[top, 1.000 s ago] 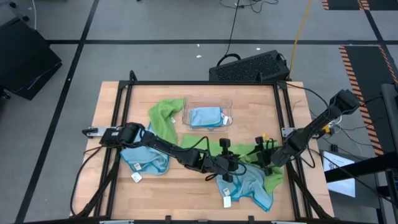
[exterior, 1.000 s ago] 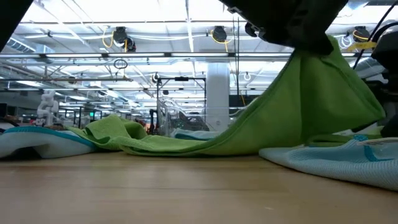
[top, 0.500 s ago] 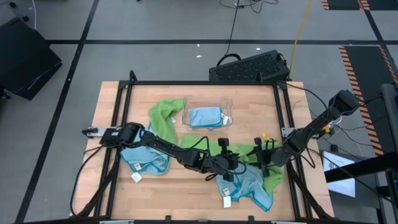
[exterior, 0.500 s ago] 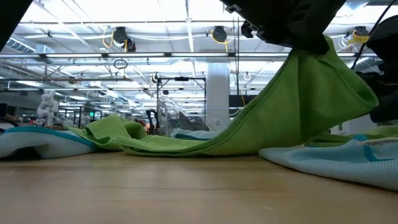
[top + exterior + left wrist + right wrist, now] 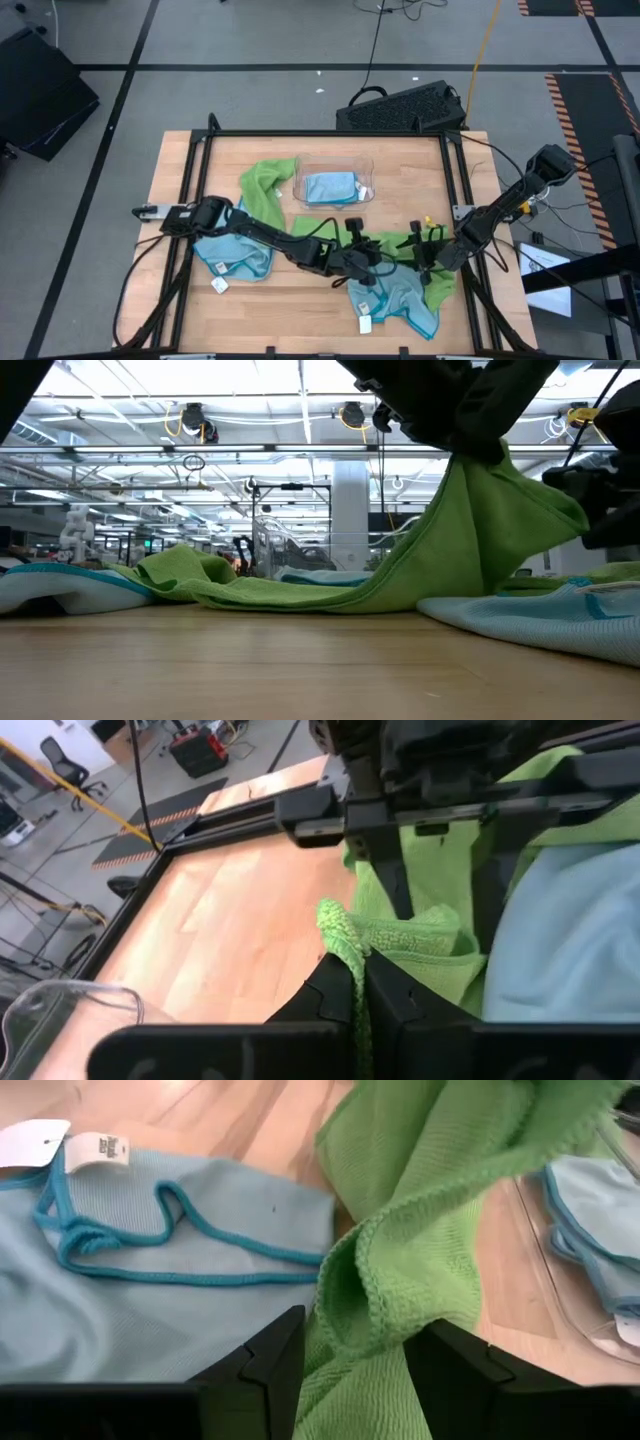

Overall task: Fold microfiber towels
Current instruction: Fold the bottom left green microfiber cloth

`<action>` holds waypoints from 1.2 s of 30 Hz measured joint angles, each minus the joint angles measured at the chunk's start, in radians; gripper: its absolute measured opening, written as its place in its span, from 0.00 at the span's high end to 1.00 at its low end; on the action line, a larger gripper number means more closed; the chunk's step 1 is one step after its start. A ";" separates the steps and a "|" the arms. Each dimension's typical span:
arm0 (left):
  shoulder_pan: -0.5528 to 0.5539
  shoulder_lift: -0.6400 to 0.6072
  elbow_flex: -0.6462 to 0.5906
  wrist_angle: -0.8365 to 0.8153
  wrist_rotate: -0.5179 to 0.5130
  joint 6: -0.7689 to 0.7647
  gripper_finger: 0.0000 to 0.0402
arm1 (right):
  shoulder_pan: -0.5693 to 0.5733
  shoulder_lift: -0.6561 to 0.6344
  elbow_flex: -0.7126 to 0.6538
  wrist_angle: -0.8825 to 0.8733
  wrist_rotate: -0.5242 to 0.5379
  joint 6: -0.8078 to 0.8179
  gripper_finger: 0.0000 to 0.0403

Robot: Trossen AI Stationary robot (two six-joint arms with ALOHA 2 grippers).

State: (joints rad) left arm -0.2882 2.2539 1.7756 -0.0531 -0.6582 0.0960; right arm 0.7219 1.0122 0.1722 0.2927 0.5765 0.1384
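Observation:
A lime green towel [image 5: 450,550] is raised to a peak under my left gripper [image 5: 358,965], which is shut on it right of the table's middle [image 5: 378,262]. Its lower part [image 5: 300,595] trails on the wood. My right gripper [image 5: 355,1350] stands open just right of the left one [image 5: 415,252], with a hanging fold of the same towel [image 5: 365,1295] between its fingers; whether they touch it I cannot tell. A light blue towel with a white tag [image 5: 150,1280] lies spread on the table below both grippers [image 5: 400,300]. My left gripper pinches the green towel's hemmed edge [image 5: 338,925] between its two fingers. The fingers slant down from the table's left side. The held edge is lifted clear, and the cloth slopes down from it to the table, its lower part resting on the wood.
A clear plastic tray [image 5: 300,170] at the back middle holds a folded light blue towel [image 5: 330,187]. More lime green cloth [image 5: 262,188] lies left of the tray. Another light blue towel [image 5: 235,255] lies at the left under my left arm. A black frame [image 5: 320,133] borders the table.
My left gripper has rolled its wrist a little in place, still shut on the green towel, and the towel's raised peak has shifted slightly. My right gripper has tipped upward beside the hanging fold, its fingers still apart.

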 joint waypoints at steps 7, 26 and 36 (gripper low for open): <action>0.014 0.000 0.000 -0.006 0.000 -0.024 0.98 | 0.000 0.000 0.000 0.004 0.053 0.007 0.61; 0.014 0.000 0.000 -0.035 0.000 -0.023 0.99 | 0.000 0.000 0.000 -0.049 0.107 -0.110 0.42; 0.019 0.000 0.000 -0.034 0.000 -0.029 0.98 | 0.000 0.000 0.000 0.035 0.045 -0.127 0.60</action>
State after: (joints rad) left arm -0.2687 2.2543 1.7756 -0.0875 -0.6582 0.0674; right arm 0.7219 1.0118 0.1722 0.3275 0.6210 0.0114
